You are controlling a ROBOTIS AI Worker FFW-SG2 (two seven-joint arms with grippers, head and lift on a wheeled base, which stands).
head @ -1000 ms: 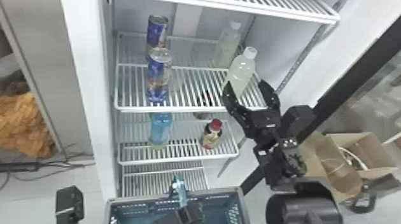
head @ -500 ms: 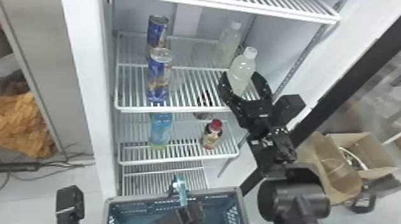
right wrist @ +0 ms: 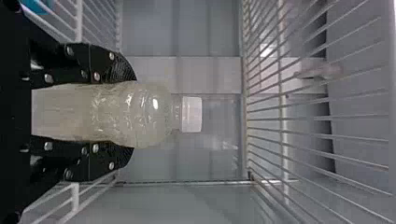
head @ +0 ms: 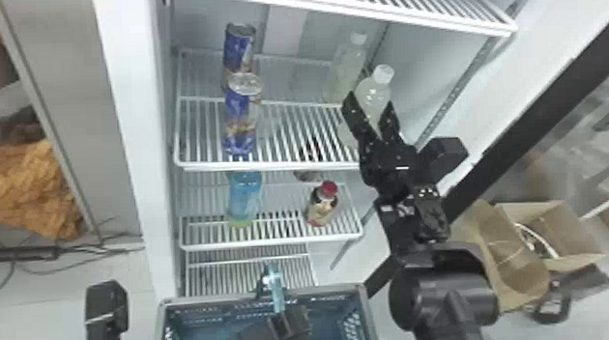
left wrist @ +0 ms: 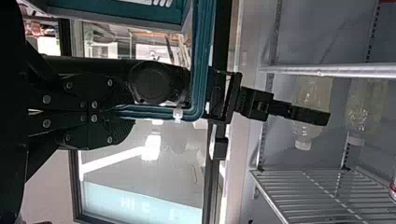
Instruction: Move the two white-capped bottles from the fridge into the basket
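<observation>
On the middle fridge shelf, the front white-capped bottle (head: 373,99) stands between the closed-in fingers of my right gripper (head: 370,116). The right wrist view has this bottle (right wrist: 133,114) lying sideways, with my right gripper (right wrist: 130,114) touching both its sides. Behind it is the other white-capped bottle (head: 346,66), free of any gripper. Low in the head view my left gripper (head: 292,322) is at the grey-blue basket (head: 264,296). In the left wrist view my left gripper (left wrist: 116,112) is shut on the basket's teal handle (left wrist: 152,112).
Two blue cans (head: 241,118) stand at the left of the same shelf. The shelf below holds a blue bottle (head: 244,196) and a red-capped bottle (head: 322,205). The upper shelf's edge (head: 361,14) is above the bottles. Cardboard boxes (head: 505,261) are at the right.
My right gripper first went from below the front bottle to around it with its fingers spread wide, and these have now closed in on its sides. The left arm has hardly moved.
</observation>
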